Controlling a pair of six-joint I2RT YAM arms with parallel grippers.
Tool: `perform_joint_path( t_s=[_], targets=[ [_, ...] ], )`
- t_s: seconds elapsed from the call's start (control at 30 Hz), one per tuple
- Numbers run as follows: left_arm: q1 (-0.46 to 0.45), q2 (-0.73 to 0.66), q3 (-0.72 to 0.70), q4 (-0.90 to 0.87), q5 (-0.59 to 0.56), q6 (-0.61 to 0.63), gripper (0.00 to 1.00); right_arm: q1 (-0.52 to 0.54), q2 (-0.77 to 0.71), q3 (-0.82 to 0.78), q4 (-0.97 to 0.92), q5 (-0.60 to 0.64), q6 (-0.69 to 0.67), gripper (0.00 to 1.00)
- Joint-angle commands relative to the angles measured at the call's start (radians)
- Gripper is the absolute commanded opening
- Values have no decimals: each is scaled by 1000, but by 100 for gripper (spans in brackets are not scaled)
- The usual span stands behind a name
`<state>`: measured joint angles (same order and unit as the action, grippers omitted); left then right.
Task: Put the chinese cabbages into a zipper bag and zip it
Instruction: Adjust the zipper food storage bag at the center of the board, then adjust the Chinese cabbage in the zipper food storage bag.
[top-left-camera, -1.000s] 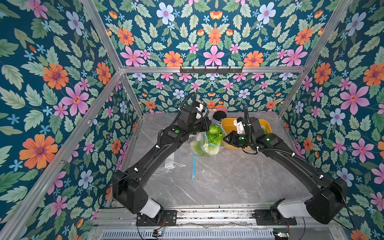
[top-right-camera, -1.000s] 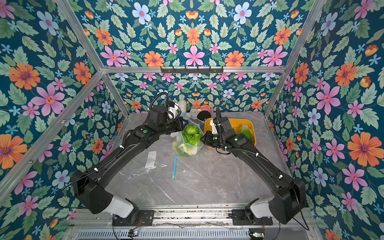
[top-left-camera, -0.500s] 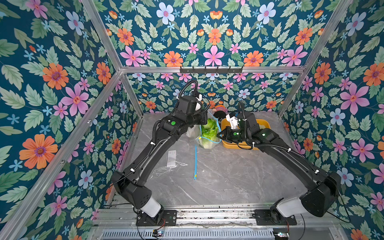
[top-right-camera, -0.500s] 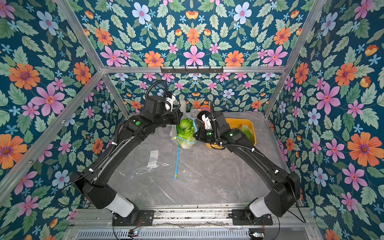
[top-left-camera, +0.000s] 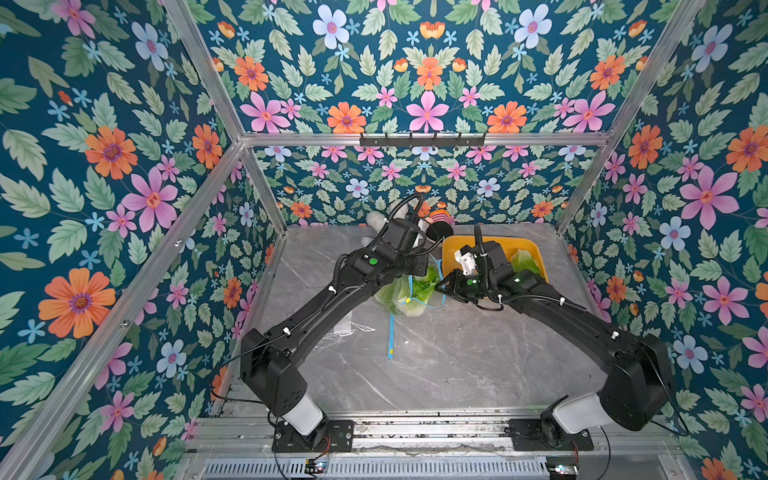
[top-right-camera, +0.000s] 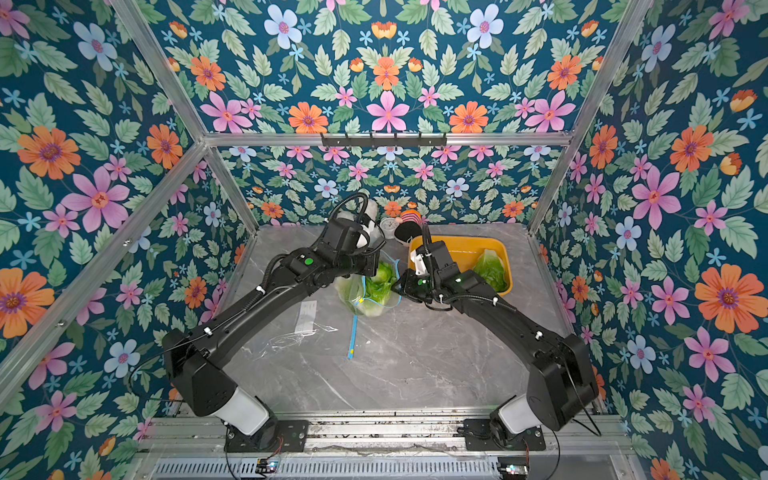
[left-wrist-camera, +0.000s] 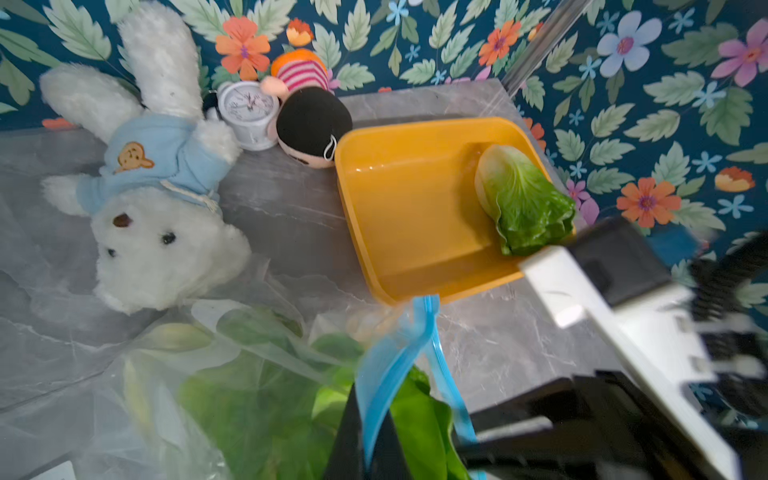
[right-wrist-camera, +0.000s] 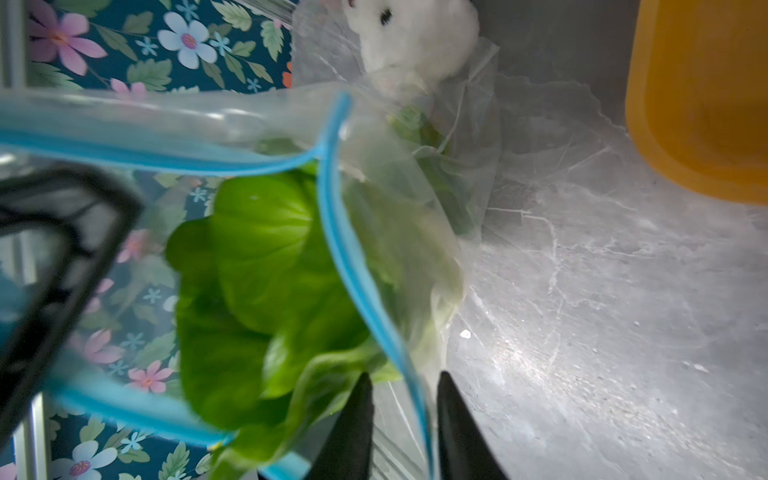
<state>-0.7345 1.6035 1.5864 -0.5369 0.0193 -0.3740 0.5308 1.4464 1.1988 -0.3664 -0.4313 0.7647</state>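
1. The zipper bag (top-left-camera: 399, 295), lifted 0.5 seconds ago, hangs lower again, its bottom down by the table (top-left-camera: 457, 357).
2. The left hand (left-wrist-camera: 368, 432) comes down with it and sits slightly nearer the yellow tray (top-left-camera: 494, 243) than 1 second ago.
3. The right hand (right-wrist-camera: 405, 411) moves off the tray's near corner to the bag's mouth.
4. Its fingers (right-wrist-camera: 353, 419), closed a moment ago, now stand apart, with the bag's blue rim (right-wrist-camera: 332, 232) running between them.

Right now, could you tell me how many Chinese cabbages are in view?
3, I think: one cabbage lies in the yellow tray; seemingly two more cabbages sit inside the zipper bag, where overlapping leaves blur the count, so one may be hidden.
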Motion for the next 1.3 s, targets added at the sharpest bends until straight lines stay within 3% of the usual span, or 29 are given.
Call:
perform_joint_path(
  t_s=[0.0,0.1,0.2,0.4,0.5,0.7,0.93,1.1,1.27],
  targets=[
    [-3,2,-12,76,41,-32,0,-6,-79,-2,-65,70,-21,41],
    [-3,1,-33,104,75,-56,0,-5,-170,-10,-72,75,18,51],
    [-4,1,-34,123,82,-77,0,4,-184,-41,16,8,146,56],
    [-8,-17,-48,166,83,-110,0,23,-143,-147,197,-8,308,55],
    [-10,-20,-55,177,83,-118,0,27,-78,-92,180,-60,294,55],
    [-20,-14,-49,189,101,-128,0,26,-83,-114,239,-21,310,55],
    [-42,-19,-36,242,127,-154,0,27,-1,-133,300,-10,322,34],
    [-96,-31,5,184,137,-158,0,22,25,-142,376,-7,363,27],
    [-121,-63,-84,227,155,-200,0,15,27,-193,536,63,469,24]
  ],
)
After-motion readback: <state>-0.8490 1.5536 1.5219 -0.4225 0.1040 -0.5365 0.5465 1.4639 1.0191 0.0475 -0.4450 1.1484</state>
